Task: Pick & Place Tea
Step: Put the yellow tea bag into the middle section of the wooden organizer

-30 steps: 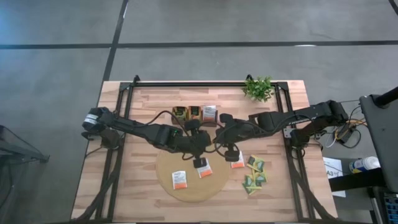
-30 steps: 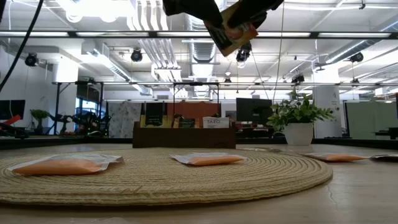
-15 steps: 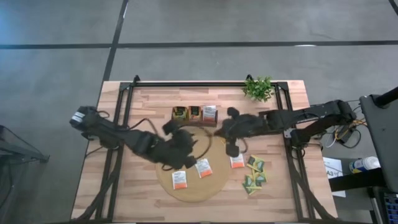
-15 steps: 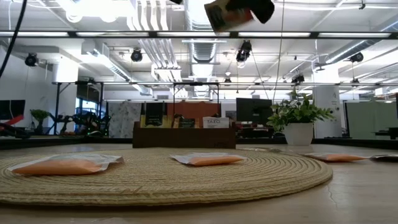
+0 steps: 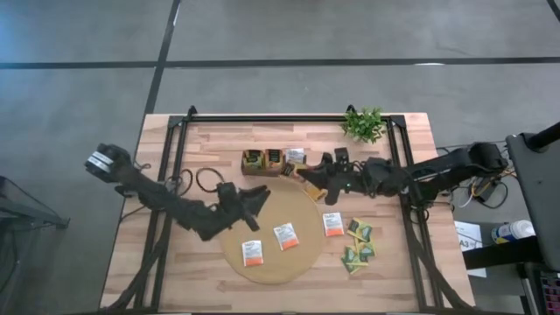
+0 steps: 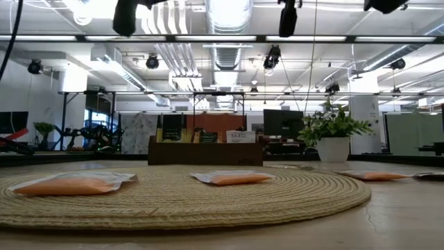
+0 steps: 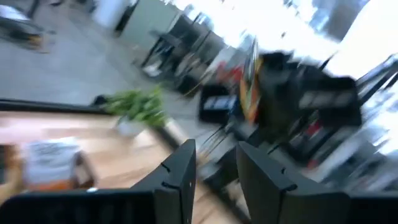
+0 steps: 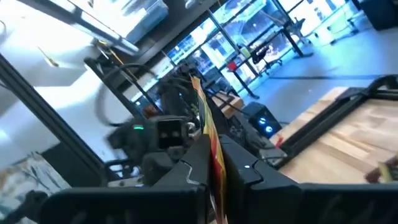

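Right gripper (image 5: 308, 181) pinching one yellow-orange tea sachet (image 8: 213, 151) edge-on between fingers, held above table just beside dark brown tray (image 5: 273, 161). Left gripper (image 5: 255, 198), fingers spread and empty, hovers over round tan mat (image 5: 302, 261) edge. Two orange sachets (image 5: 285, 236) lie flat on mat, a third beside it; green-yellow sachets (image 5: 358, 245) clustered on bare wood beside it. Judged step: carry to tray. Next move calls for lining sachet upright over a tray compartment, lowering, then release.
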